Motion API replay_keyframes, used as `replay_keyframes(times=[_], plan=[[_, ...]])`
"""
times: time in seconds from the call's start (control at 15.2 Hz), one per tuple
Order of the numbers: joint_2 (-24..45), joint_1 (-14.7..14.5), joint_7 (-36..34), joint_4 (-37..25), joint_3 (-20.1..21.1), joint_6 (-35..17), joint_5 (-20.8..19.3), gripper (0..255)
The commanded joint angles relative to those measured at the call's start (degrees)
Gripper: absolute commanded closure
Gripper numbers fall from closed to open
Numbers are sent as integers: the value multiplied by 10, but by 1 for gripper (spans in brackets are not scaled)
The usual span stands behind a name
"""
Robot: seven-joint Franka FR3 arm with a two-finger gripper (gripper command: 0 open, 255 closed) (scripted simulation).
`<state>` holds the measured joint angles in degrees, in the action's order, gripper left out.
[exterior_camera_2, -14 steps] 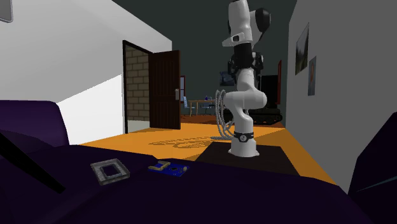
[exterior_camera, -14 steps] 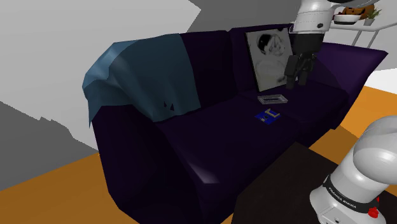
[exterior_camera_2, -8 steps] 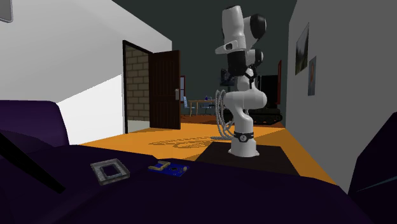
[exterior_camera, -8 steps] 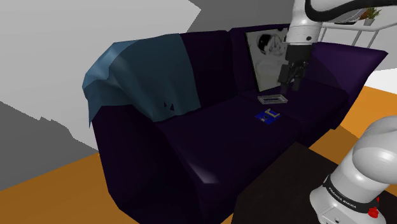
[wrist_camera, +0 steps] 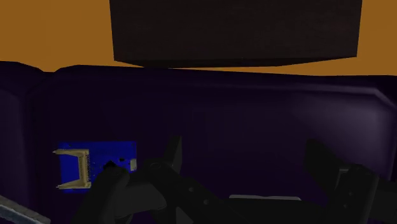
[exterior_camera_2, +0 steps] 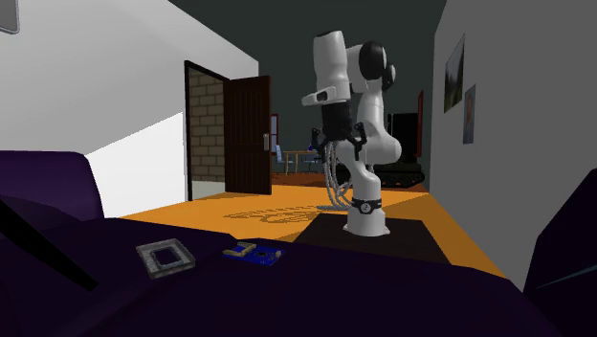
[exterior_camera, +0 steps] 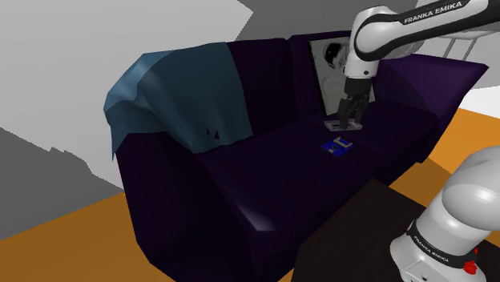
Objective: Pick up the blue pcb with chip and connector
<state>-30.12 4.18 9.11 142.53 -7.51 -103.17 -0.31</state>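
Wrist view has the gripper (wrist_camera: 245, 149) with its two black fingers (wrist_camera: 173, 153) standing well apart, with nothing between them but the dark purple sofa (wrist_camera: 254, 108) seat. The blue pcb (wrist_camera: 95, 164), a tan connector at one end, lies flat on that seat just outside one finger, untouched. In the shoulder view the gripper hangs in front of a grey square frame (exterior_camera: 332, 126) beside the board; what the frame holds cannot be told. FRANKA EMIKA is written on the forearm (exterior_camera: 433, 10) and on the base (exterior_camera: 437, 248).
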Motion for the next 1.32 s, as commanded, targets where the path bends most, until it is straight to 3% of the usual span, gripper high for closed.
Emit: replay_keyframes(times=[0.0, 0.66, 1.25], plan=[[34, 6, 17, 0, -13, -33, -10, 0], [243, 24, 87, -58, -61, -179, -18, 0], [427, 47, 147, -153, -77, -261, 12, 0]])
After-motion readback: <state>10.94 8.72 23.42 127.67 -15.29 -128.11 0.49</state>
